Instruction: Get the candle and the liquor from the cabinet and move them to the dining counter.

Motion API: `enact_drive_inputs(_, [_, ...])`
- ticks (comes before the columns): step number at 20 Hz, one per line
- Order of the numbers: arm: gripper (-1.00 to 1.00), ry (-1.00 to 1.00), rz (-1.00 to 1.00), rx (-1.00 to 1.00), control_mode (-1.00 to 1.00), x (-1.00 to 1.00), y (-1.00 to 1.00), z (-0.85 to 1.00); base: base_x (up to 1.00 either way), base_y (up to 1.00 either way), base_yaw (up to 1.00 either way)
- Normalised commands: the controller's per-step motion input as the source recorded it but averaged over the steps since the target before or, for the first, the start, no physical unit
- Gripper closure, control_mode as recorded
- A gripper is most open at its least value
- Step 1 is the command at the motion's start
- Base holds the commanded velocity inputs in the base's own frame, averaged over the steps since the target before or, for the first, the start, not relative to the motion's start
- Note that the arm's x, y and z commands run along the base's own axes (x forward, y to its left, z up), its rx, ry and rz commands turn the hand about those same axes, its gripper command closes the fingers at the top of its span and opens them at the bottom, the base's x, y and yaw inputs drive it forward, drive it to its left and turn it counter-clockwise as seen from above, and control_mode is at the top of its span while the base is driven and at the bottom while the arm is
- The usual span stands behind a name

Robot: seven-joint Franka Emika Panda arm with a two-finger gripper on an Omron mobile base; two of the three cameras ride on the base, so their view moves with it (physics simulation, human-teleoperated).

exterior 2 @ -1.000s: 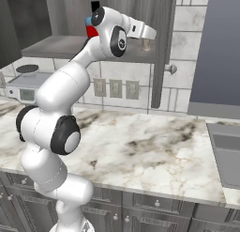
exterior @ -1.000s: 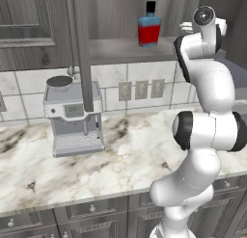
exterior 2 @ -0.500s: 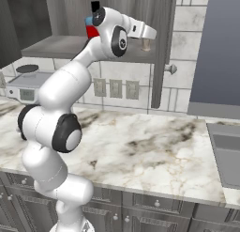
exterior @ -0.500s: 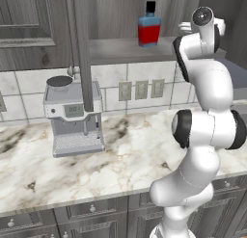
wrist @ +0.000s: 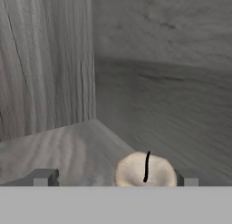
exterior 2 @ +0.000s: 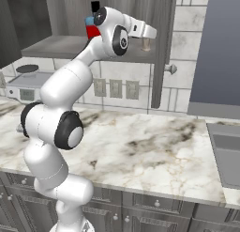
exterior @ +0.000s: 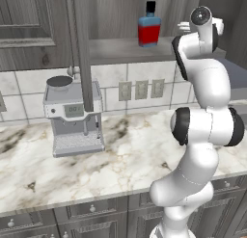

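The candle (wrist: 145,171), a pale stub with a black wick, stands on the cabinet shelf (wrist: 68,146) between my open gripper's (wrist: 116,177) fingertips, nearer the right one (wrist: 188,177). From the right base view, my gripper (exterior 2: 147,38) hovers just over the candle (exterior 2: 146,45) inside the dark grey cabinet (exterior 2: 51,47). The liquor (exterior: 149,27), a blue and red bottle with a black cap, stands upright on the same shelf (exterior: 120,49), to the left of my hand. In the right base view the liquor (exterior 2: 90,27) is partly hidden behind my arm.
An open cabinet door (exterior: 79,49) hangs down left of the bottle, another door (exterior 2: 164,48) right of the candle. A coffee machine (exterior: 72,116) stands on the marble worktop (exterior: 120,160) below. A sink (exterior 2: 225,151) lies at the far right.
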Motion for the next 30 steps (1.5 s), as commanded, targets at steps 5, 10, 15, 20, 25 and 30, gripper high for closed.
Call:
enact_drive_inputs(5, [-1.0, 0.0, 0.0, 0.0, -1.0, 0.0, 0.0, 0.0, 0.0, 0.0, 0.0])
enact_drive_inputs(10, [-1.0, 0.0, 0.0, 0.0, -1.0, 0.0, 0.0, 0.0, 0.0, 0.0, 0.0])
enact_drive_inputs(15, [-1.0, 0.0, 0.0, 0.0, -1.0, 0.0, 0.0, 0.0, 0.0, 0.0, 0.0])
enact_drive_inputs(20, [1.0, 0.0, 0.0, 0.0, -1.0, 0.0, 0.0, 0.0, 0.0, 0.0, 0.0])
enact_drive_inputs(25, [1.0, 0.0, 0.0, 0.0, -1.0, 0.0, 0.0, 0.0, 0.0, 0.0, 0.0])
enact_drive_inputs(30, [1.0, 0.0, 0.0, 0.0, -1.0, 0.0, 0.0, 0.0, 0.0, 0.0, 0.0])
